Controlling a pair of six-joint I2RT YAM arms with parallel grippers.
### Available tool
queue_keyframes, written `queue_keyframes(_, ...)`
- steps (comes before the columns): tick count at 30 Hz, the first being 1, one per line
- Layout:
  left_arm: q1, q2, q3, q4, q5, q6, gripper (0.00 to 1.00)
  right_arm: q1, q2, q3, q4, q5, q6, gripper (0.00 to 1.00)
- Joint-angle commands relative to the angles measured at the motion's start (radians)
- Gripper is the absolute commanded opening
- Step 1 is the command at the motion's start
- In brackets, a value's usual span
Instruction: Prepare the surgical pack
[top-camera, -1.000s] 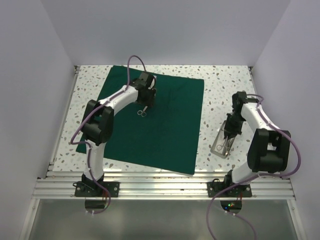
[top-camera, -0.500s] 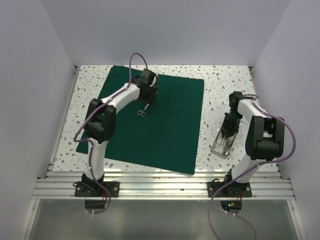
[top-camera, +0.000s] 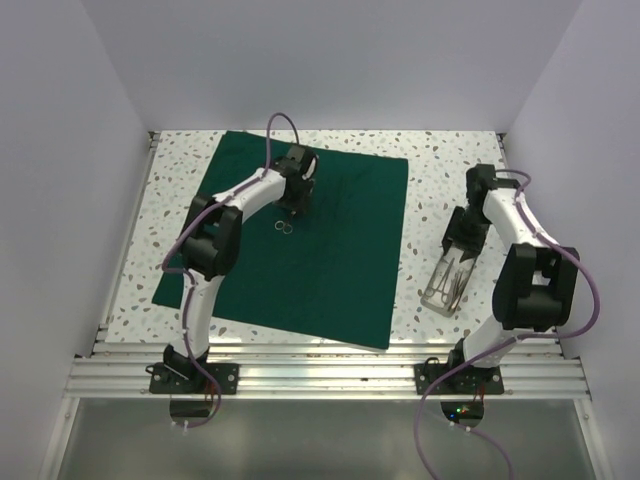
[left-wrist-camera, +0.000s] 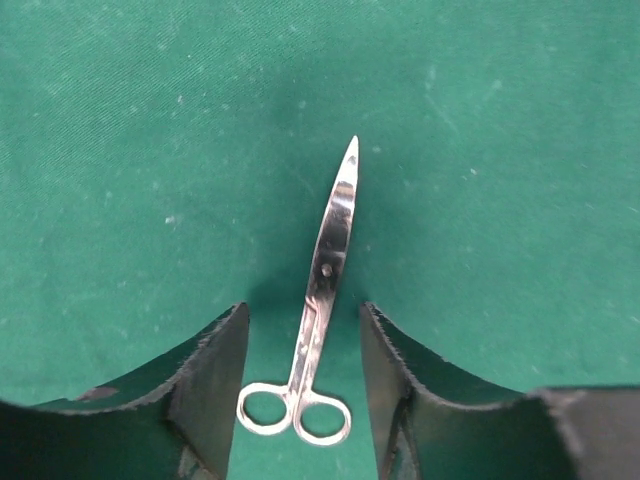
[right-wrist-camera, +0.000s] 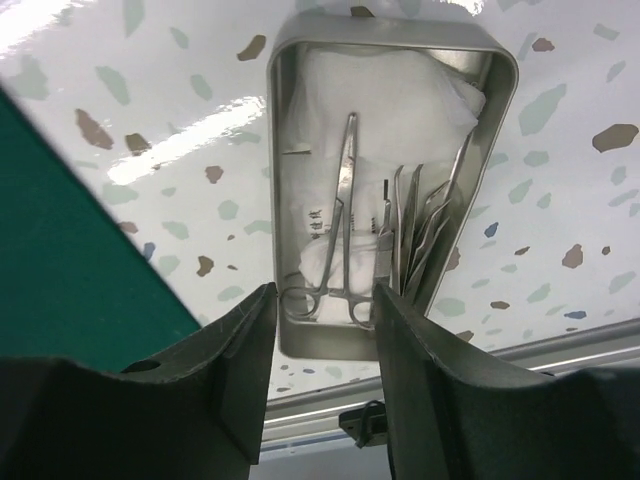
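Evidently the scissors (left-wrist-camera: 335, 225) have their place on the dark green drape (left-wrist-camera: 520, 150): they lie flat and closed, rings nearest the wrist camera and tips pointing away. This suits a cloth that is meant as the laying-out ground for the pack. The left gripper (left-wrist-camera: 303, 325) hangs over them with its fingers spread, one on each side of the handles and touching neither, so it holds nothing. The right gripper (right-wrist-camera: 322, 300) hovers above the metal tray (right-wrist-camera: 275, 150), its fingers likewise apart and empty. It looks lined up over the ring-handled instrument (right-wrist-camera: 342, 220), probably the next piece to be lifted across. The tray stands on the speckled table (right-wrist-camera: 570, 180) to the right of the drape, near the front rail, with only a strip of tabletop between it and the cloth's corner. Inside, that instrument rests on the white gauze (right-wrist-camera: 400, 90), and the tweezers (right-wrist-camera: 420, 230) lean bunched against the right wall. The crowding, the tray's walls and the soft gauze beneath leave the fingers little room. A sachet cannot be told apart from the gauze.
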Motion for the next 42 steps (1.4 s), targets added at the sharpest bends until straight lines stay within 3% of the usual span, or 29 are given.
queue_keyframes(1,-0.001,0.034,0.047,0.023,-0.034,0.039,0.47,-0.006,-0.059,0.064,-0.052,-0.045,0.013,0.48)
queue_keyframes(9,-0.003,0.06,0.034,0.043,-0.037,0.034,0.37,-0.006,-0.059,0.103,-0.06,-0.101,0.029,0.48)
queue_keyframes(21,0.011,0.016,0.012,0.047,-0.017,0.034,0.0,0.08,-0.048,0.165,-0.044,-0.178,0.07,0.48)
queue_keyframes(26,0.025,-0.043,0.053,-0.003,0.092,0.008,0.0,0.212,0.012,0.205,0.044,-0.296,0.113,0.51)
queue_keyframes(28,0.028,-0.076,0.047,-0.014,0.154,-0.014,0.0,0.238,0.03,0.186,0.153,-0.399,0.215,0.58)
queue_keyframes(31,0.028,-0.125,0.015,-0.011,0.22,-0.053,0.0,0.268,0.064,0.123,0.379,-0.497,0.396,0.6)
queue_keyframes(36,0.027,-0.224,-0.08,0.04,0.316,-0.094,0.0,0.369,0.218,0.207,0.561,-0.519,0.536,0.61)
queue_keyframes(42,0.017,-0.283,-0.161,0.075,0.375,-0.12,0.0,0.466,0.37,0.363,0.589,-0.483,0.614,0.61)
